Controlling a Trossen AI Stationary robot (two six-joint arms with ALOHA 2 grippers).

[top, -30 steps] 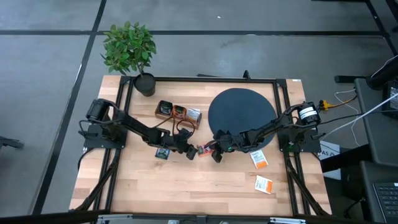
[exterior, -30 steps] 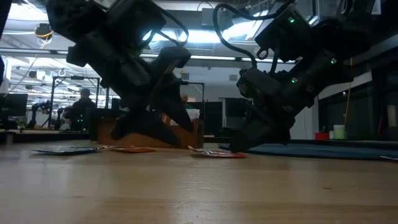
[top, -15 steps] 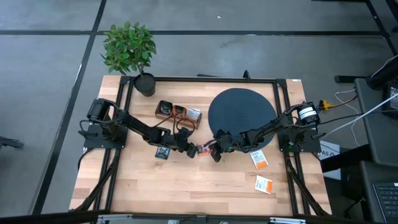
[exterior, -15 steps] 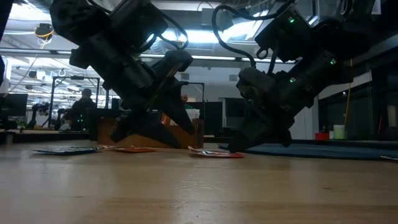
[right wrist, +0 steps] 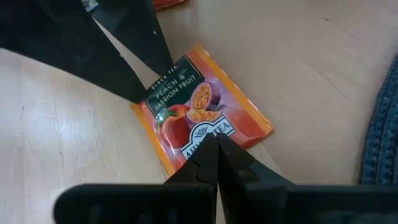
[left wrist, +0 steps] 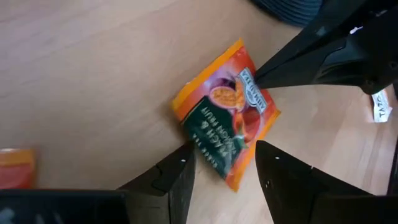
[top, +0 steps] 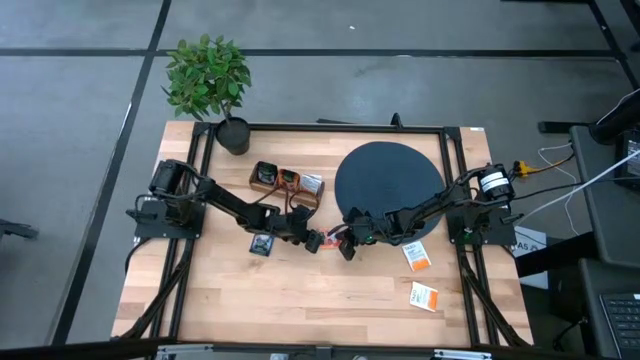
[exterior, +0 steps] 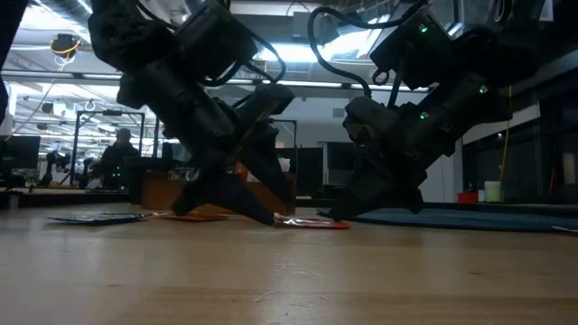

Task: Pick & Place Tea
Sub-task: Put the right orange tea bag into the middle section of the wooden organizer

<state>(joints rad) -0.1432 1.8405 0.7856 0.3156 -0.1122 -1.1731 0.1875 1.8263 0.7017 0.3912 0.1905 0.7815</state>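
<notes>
While the shut right tool (right wrist: 214, 144) pins its far edge, the red-orange sachet (left wrist: 226, 111) lies flat directly before the part-open left tool (left wrist: 225, 163).

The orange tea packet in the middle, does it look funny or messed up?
A bit odd, yes. The red-orange sachet lies flat on the table, turned askew, with both grippers on it at once. The right gripper, shut, presses its tip on one edge, and the left gripper, open, straddles the opposite corner. It doesn't look torn.
</notes>
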